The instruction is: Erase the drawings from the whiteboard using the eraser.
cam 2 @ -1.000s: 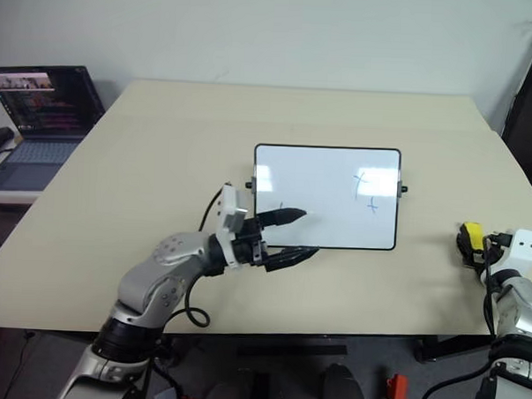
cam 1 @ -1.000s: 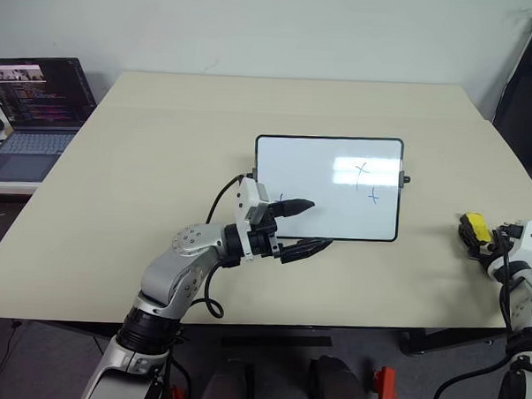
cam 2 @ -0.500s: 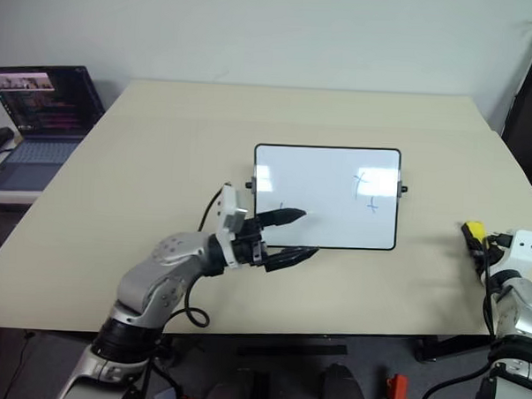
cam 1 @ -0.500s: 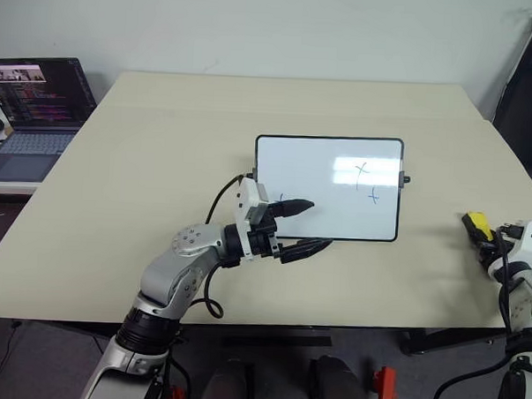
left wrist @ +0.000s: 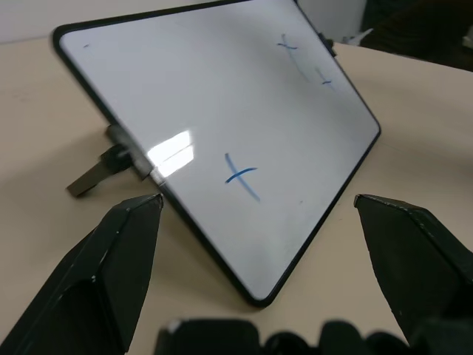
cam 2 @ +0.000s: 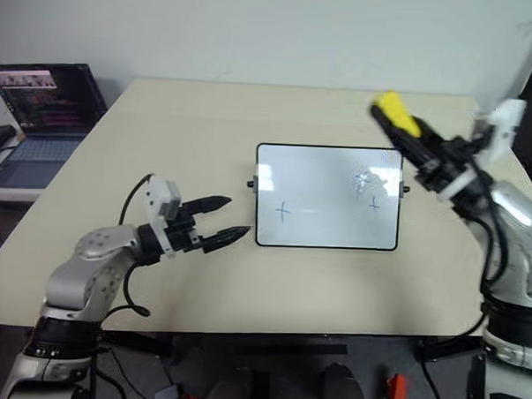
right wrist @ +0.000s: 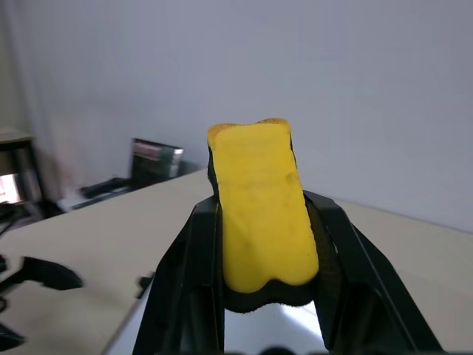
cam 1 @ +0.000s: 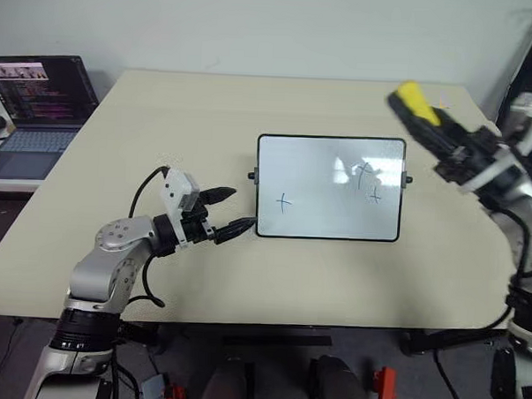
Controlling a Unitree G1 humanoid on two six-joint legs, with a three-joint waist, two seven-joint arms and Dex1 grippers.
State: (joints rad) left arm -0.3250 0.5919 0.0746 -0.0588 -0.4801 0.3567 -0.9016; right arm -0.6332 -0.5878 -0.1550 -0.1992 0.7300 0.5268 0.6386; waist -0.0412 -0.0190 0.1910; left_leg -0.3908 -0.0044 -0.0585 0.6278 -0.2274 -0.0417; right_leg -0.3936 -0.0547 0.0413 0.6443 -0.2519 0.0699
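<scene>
The right tool is pinching the eraser between its two black fingers, yellow top facing up, and holding it in the air above the far right corner of the whiteboard. The whiteboard is standing tilted on the desk, propped on a small side foot. Three blue drawings are showing on it: one cross on its left half and two near its right edge, below the raised eraser. The left tool is hovering just beside the whiteboard's left edge, fingers spread apart and gripping nothing. A laptop is sitting open off the desk's left side.
</scene>
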